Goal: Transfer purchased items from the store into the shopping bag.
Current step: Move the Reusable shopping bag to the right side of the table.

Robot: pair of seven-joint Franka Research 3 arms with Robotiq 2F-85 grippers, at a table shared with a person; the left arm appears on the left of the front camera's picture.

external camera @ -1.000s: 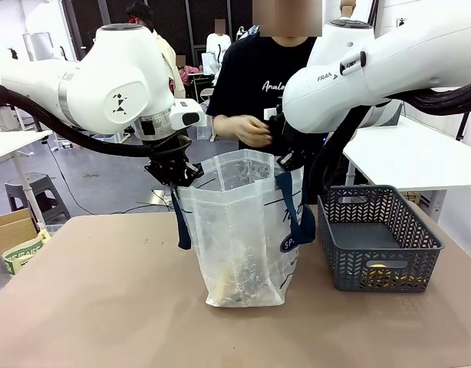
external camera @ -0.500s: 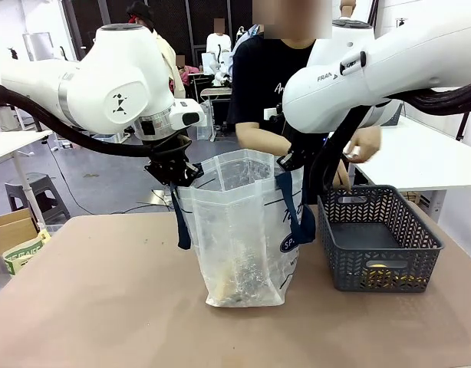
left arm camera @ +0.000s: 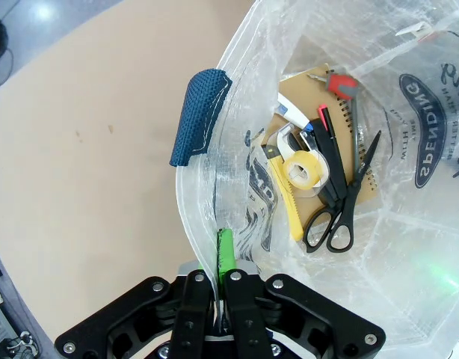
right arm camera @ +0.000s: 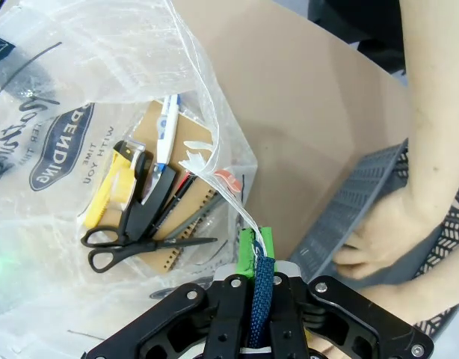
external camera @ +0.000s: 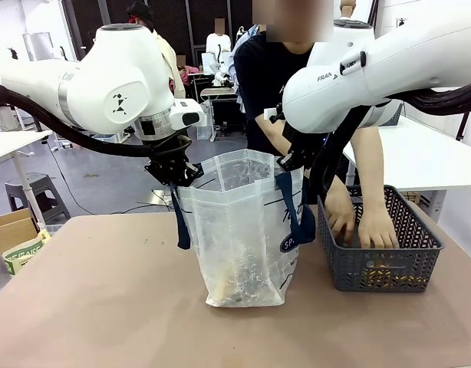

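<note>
Shopping bag (external camera: 243, 230) held open mid-worktop (external camera: 105, 307), basket (external camera: 389, 270) just right of it.
Left gripper (left arm camera: 223, 250) jaws pinching bag's left rim; right gripper (right arm camera: 257, 245) jaws clamped on right rim and navy strap (right arm camera: 262, 293). Scissors (left arm camera: 338, 217), tape (left arm camera: 303, 168) and notebook (left arm camera: 304, 90) lying inside; person's hands (external camera: 380, 228) in basket.

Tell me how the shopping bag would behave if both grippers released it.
Probably floppy: the shopping bag is thin crinkled film, and its mouth looks held open by the left gripper and right gripper pinching the rim, so it would likely sag shut. It seems bottom-weighted by the scissors and other items, so tipping looks less likely than slumping.
</note>
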